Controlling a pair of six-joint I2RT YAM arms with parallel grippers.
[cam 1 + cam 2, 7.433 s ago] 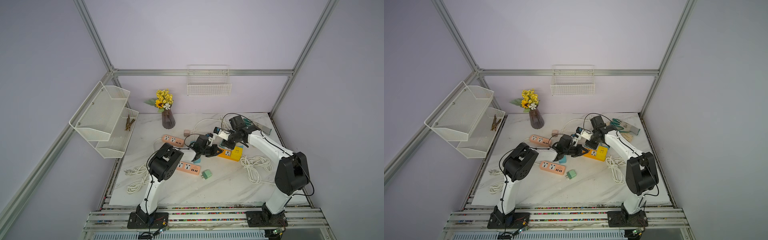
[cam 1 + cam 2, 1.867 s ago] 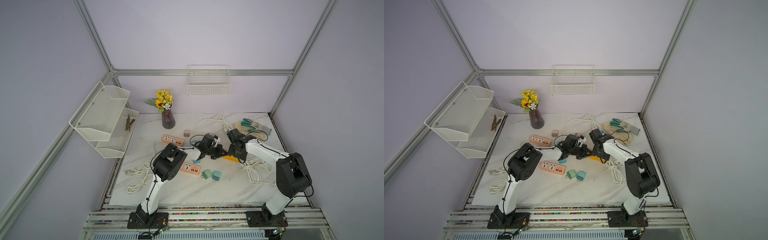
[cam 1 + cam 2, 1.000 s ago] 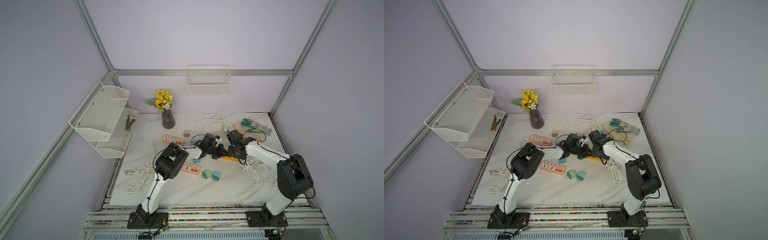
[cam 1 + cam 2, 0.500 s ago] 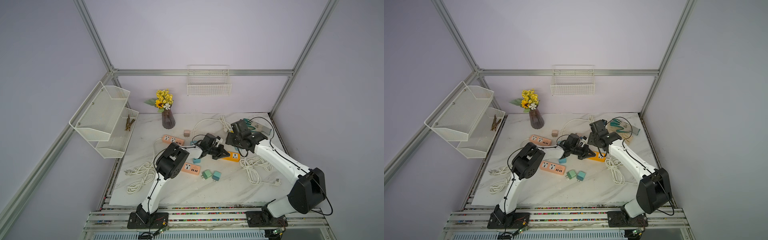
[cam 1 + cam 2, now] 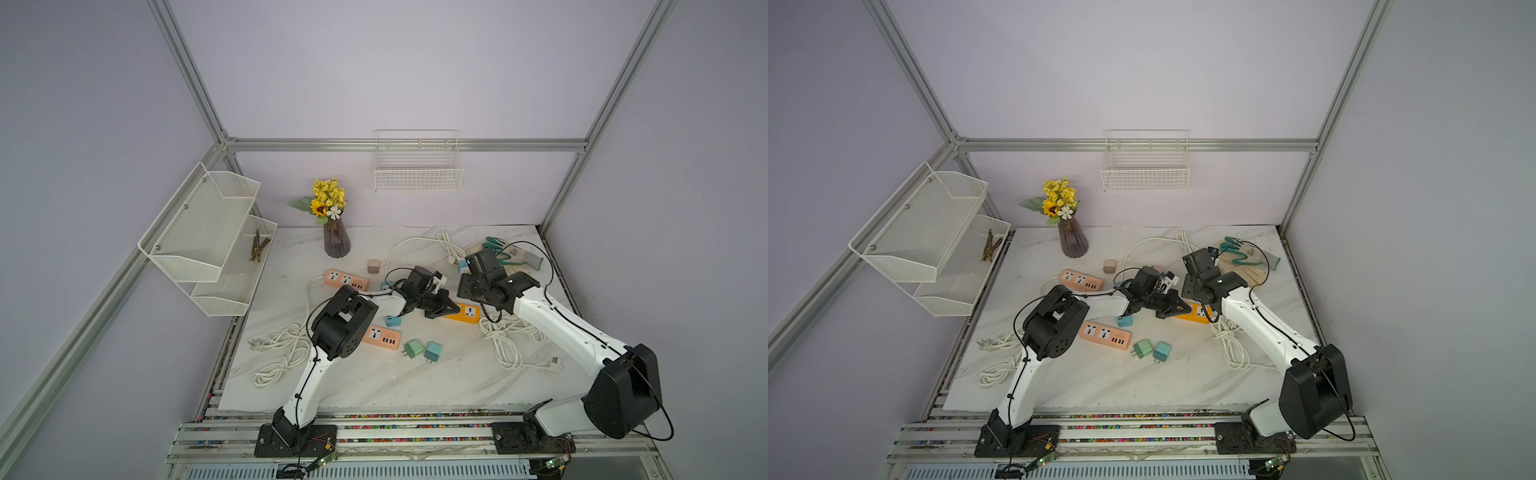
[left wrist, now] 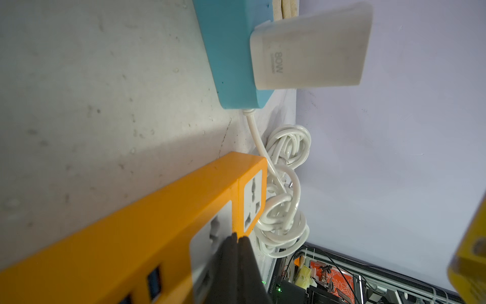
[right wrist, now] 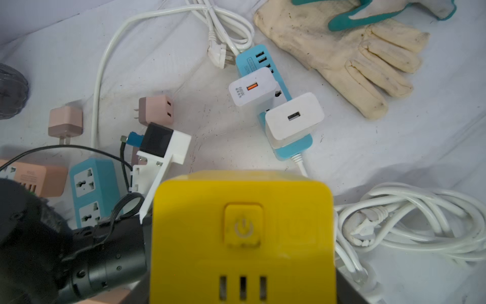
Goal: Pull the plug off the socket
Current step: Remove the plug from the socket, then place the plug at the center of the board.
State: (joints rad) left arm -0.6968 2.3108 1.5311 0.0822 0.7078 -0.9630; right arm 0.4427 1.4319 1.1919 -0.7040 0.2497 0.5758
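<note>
Orange pwr strip (image 5: pixel 467 312) lies flat on the desk (image 5: pixel 374 386), approx. mid-desk. Check the L claw (image 6: pixel 237 242): clenched, holding nothing, tips pressed onto the strip's top face between two outlets. Check the R claw (image 7: pixel 242 287): it is grasping the yellow plug-in adapter (image 7: pixel 242 223), held in the air, apart from the strip. You see the adapter's pwr button facing the R wrist cam. Further back, a blue pwr strip (image 7: pixel 282 152) carries two white chargers (image 7: pixel 293 118), next to the work gloves (image 7: pixel 355 58). White cable coil (image 5: pixel 509 336) lies just beside the orange strip.
</note>
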